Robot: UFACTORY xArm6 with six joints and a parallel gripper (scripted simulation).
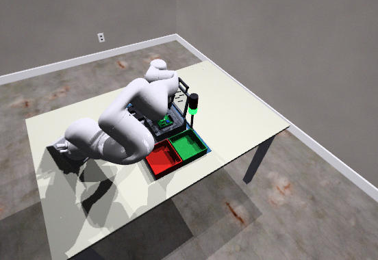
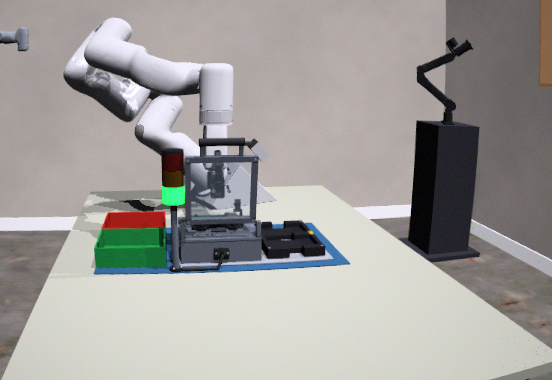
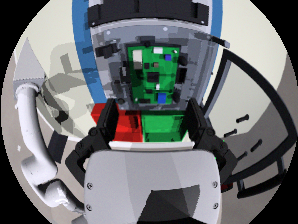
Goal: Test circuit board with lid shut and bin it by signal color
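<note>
The green circuit board lies face up on the tester's plate. The tester's lid stands open and upright, its handle at the top. The signal tower beside the tester shows green, and it also shows in the top view. My gripper is open and empty, low over the board, with a finger on either side of it and above it. In the exterior view the gripper shows through the lid's clear pane.
The green bin and the red bin stand side by side next to the tester on the blue mat. The black tray with empty pockets lies on the tester's other side. A black camera stand is off the table.
</note>
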